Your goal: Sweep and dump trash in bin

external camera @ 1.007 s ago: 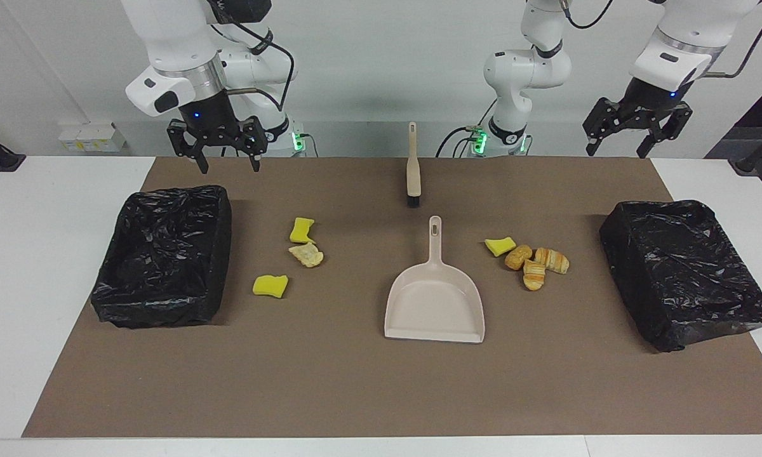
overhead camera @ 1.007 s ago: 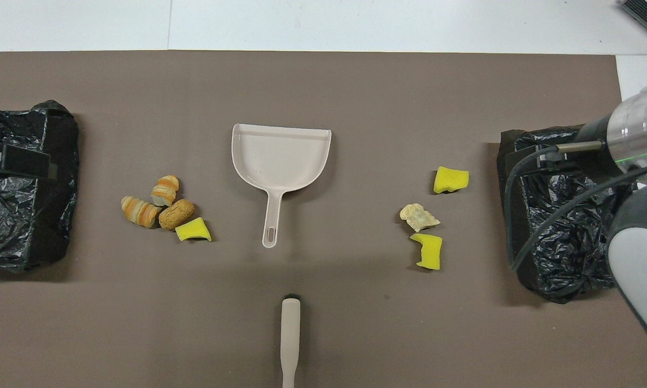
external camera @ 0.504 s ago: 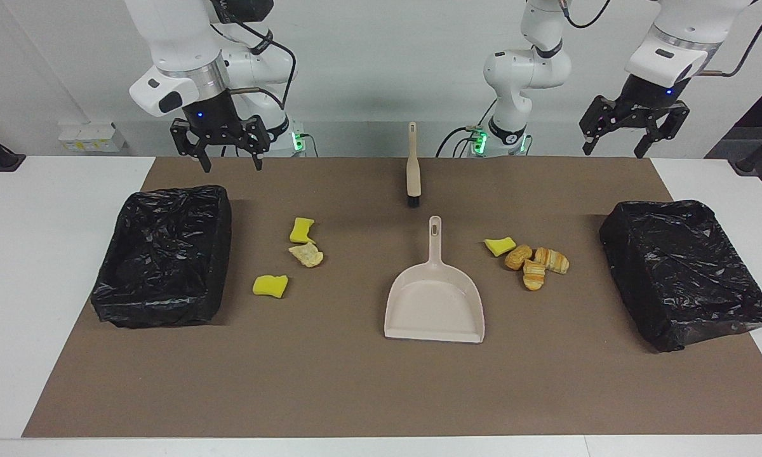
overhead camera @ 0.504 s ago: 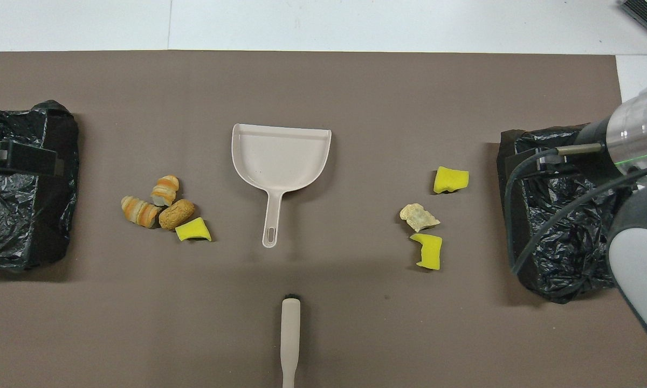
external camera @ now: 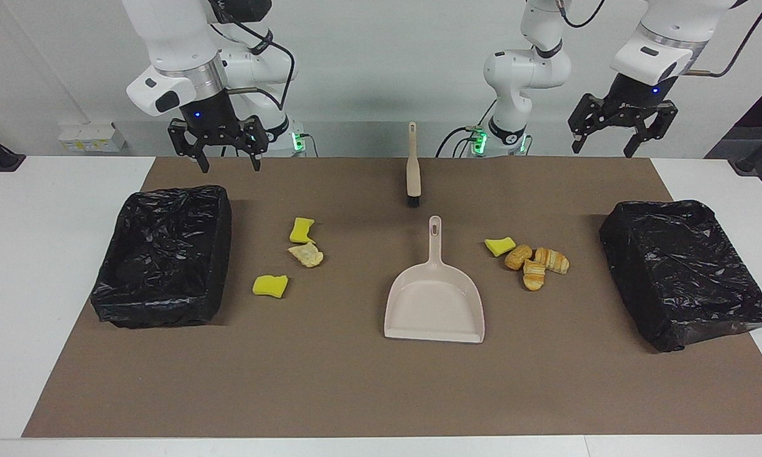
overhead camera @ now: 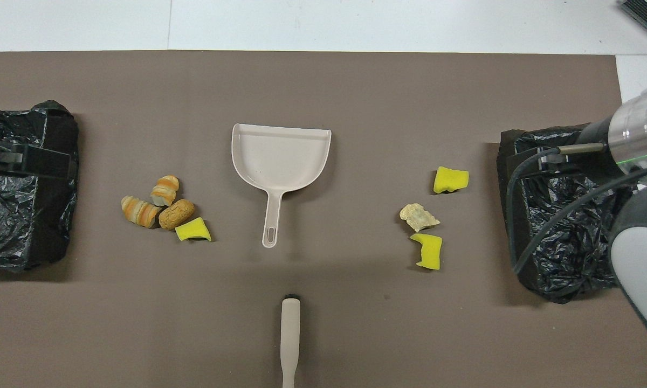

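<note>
Hanging up in the air with its fingers spread wide and holding nothing, the right gripper (external camera: 227,164) is over the brown mat's (external camera: 355,393) edge by the robots, just by a black bin (external camera: 165,254). The left gripper (external camera: 617,145) is wide and holding nothing too, high over the other end, near the second bin (external camera: 686,273). The facing view shows both grippers whole; from overhead they are mostly hidden.

Under and past the right gripper lie two yellow sponge bits (external camera: 302,230) and a bread bit (external camera: 307,254). Toward the left gripper's end sit one yellow bit (external camera: 500,245) and three bread pieces (external camera: 538,263). Between the grippers lie the brush (external camera: 413,168) and dustpan (external camera: 435,304).
</note>
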Robot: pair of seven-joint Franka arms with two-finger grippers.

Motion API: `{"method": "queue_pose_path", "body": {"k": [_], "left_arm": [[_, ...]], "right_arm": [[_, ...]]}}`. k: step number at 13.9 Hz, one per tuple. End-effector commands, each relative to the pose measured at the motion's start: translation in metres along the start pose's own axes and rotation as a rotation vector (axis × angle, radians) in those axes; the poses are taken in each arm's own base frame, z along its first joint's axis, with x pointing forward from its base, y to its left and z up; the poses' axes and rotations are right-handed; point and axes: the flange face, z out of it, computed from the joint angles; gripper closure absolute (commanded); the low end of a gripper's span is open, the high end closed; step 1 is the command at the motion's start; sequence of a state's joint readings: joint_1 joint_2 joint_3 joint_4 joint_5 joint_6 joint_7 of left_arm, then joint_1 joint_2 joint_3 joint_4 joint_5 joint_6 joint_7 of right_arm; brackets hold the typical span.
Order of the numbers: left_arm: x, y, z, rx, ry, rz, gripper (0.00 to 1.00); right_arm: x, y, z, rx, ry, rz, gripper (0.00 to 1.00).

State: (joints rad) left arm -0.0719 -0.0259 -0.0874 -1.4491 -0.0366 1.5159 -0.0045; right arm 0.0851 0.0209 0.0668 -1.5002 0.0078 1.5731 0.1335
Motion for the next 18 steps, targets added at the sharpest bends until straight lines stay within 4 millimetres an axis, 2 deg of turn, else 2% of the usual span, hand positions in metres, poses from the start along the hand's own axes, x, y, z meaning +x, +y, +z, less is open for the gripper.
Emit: {"method": "queue_pose_path", "body": {"k": [1,4,5,8,11,12,13,14,15,17,18], "left_arm": [[-0.010,0.007,0.000,-0.026,0.001,0.018,0.00],[-0.029,0.039,0.015,-0.027,-0.025,0.072,0.00],[-0.040,0.055,0.022,-0.027,-0.034,0.104,0.00],[-0.093,0.110,0.054,-0.023,-0.083,0.210,0.00],[-0.151,0.152,0.085,-0.033,-0.112,0.281,0.00],[-0.170,0.167,0.093,-0.027,-0.124,0.281,0.00],[-0.186,0.178,0.102,-0.022,-0.139,0.286,0.00],[-0.203,0.188,0.111,-0.016,-0.155,0.291,0.00],[-0.218,0.199,0.121,-0.009,-0.168,0.298,0.00],[-0.252,0.221,0.142,-0.031,-0.162,0.291,0.00],[-0.268,0.230,0.152,-0.041,-0.158,0.294,0.00]], "right_arm": [[-0.003,0.000,-0.002,0.016,0.012,0.009,0.00],[0.001,-0.010,0.002,0.018,0.024,0.001,0.00],[0.001,-0.023,0.005,0.022,0.024,-0.022,0.00],[0.008,-0.052,0.020,0.028,0.034,-0.026,0.00],[0.022,-0.106,0.049,0.042,0.063,0.008,0.00],[0.025,-0.118,0.059,0.048,0.064,0.018,0.00],[0.028,-0.131,0.075,0.034,0.051,0.021,0.00],[0.028,-0.155,0.095,0.028,0.024,-0.002,0.00],[0.033,-0.174,0.106,0.033,0.026,-0.005,0.00],[0.048,-0.196,0.122,0.046,0.036,0.034,0.00],[0.049,-0.204,0.128,0.047,0.032,0.029,0.00]]}}
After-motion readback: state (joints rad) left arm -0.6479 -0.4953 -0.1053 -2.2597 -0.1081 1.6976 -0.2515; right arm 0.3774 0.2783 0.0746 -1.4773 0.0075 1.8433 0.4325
